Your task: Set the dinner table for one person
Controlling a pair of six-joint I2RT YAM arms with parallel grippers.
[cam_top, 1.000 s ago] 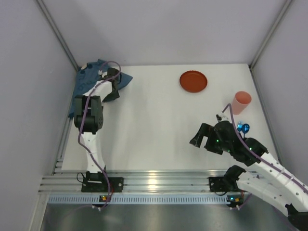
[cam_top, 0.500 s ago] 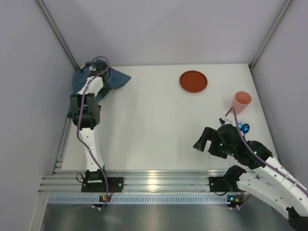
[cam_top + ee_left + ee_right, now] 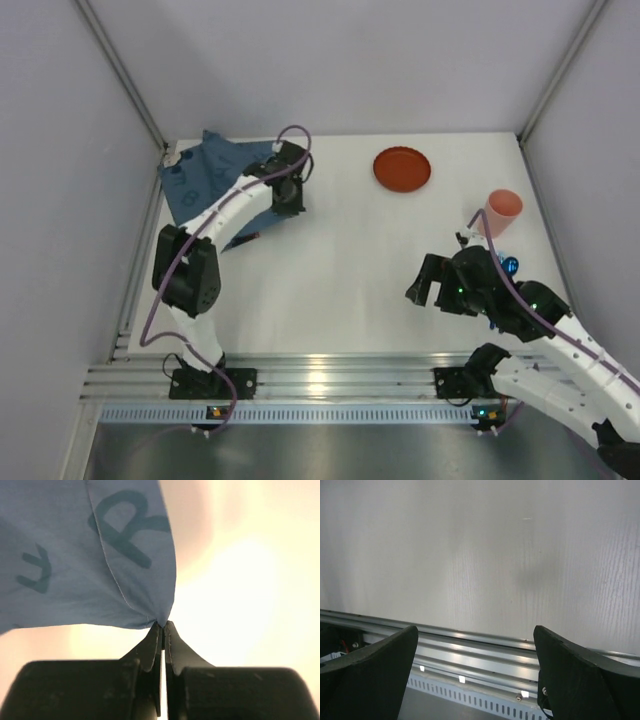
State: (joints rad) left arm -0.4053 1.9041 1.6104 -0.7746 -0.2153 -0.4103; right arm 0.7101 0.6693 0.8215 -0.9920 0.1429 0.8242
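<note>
At the far left corner of the counter [image 3: 330,285] lies the blue mat [image 3: 200,172], printed with dark letters, partly spread, with a fold line running through it in the left wrist view. My left claw [image 3: 290,192] is at the mat's right-hand end, jaws pinched tight on one corner of the cloth. In the wrist view the fabric gathers to a point right at the fingertips and fans away from them. So the whole mat lies behind and to the left of the claw, stretched roughly along the line from the back-left corner toward it. That is the relation I am steering by. The bare middle of the counter, where I judge the place setting belongs, lies on the claw's other side, to the right and nearer the aluminium rail [image 3: 320,378]. A pull that way should trail the cloth flat rather than bunch it. The left arm is plainly the nearer one for this. Further right, the red plate [image 3: 402,168] rests near the back edge, well apart from the mat. The pink cup [image 3: 502,211] stands upright by the right edge, with a small shiny blue thing [image 3: 508,266] near it on the front side that I cannot identify. My right claw [image 3: 422,284] hovers over the front right of the counter, jaws spread wide and holding nothing. Its wrist view shows only bare surface and the rail between its fingers.
</note>
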